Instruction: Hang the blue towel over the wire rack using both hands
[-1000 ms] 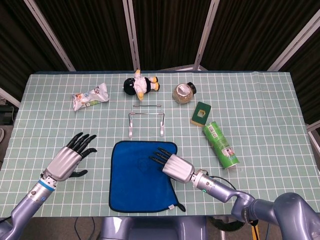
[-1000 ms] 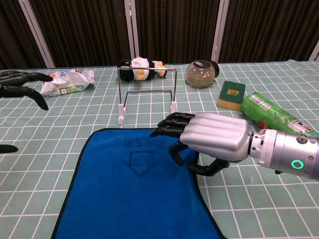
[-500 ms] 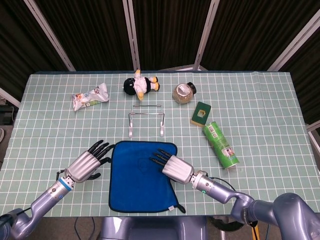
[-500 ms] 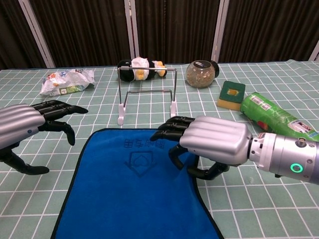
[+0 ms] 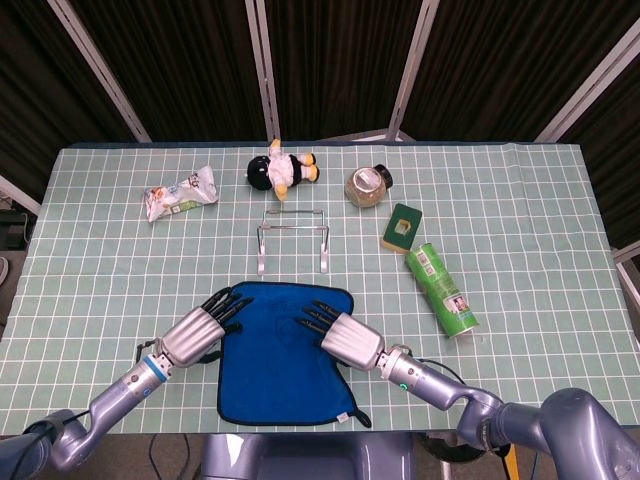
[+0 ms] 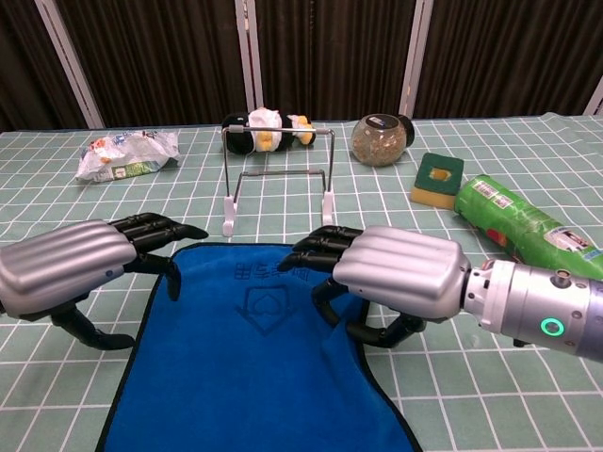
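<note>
Flat on the table (image 5: 520,210), low in the centre of the head view, lay the blue towel (image 5: 275,360), its far edge just short of the wire rack (image 5: 291,238) that stood upright above it in the frame. At the towel's left edge hovered the left hand (image 5: 200,330), fingers (image 6: 160,229) extended and apart, gripping nothing. Over the towel's right half, the right hand (image 5: 340,332) was pinching a fold of the cloth, fingertips (image 6: 306,254) curled down.
</note>
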Tool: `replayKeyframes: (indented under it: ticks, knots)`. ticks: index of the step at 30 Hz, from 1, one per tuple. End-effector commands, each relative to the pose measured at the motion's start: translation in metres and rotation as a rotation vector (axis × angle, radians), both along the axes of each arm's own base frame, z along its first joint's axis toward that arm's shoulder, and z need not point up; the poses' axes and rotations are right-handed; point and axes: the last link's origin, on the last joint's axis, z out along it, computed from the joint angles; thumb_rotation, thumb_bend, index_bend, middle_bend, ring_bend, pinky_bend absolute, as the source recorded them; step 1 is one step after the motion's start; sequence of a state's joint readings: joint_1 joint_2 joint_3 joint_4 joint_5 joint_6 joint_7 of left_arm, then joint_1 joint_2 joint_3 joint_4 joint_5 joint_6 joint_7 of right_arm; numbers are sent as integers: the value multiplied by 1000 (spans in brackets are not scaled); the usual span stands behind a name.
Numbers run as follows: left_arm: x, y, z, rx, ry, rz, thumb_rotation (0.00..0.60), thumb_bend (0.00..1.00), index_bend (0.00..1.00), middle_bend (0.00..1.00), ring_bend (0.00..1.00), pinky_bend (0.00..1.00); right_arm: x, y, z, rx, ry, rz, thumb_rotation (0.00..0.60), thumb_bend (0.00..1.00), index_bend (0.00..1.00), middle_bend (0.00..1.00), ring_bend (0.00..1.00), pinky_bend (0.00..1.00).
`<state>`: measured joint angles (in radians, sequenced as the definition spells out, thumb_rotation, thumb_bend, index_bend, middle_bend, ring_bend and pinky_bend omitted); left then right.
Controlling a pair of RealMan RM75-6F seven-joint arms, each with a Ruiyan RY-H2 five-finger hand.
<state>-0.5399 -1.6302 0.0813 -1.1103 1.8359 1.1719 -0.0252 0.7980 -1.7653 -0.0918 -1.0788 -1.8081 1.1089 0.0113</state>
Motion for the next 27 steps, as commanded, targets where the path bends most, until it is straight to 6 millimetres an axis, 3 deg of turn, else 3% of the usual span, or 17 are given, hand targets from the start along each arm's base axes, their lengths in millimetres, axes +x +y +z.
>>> replayKeyframes:
  ticks: [1,19,27]
  knots:
    - [1,-1,-6,-13,16,-10,600,213,403,0,0,0,0,-1,0,1,-7,-5,600,486,633,71,0,0]
    - [7,2,-16,-7,56,-21,600,230,402,0,0,0,-4,-2,1,-1,-14,-10,600,486,634,72,0,0]
    - [-3,5,-6,16,85,-8,600,234,402,0,0,0,-5,-3,1,-2,-15,-15,600,486,635,72,0,0]
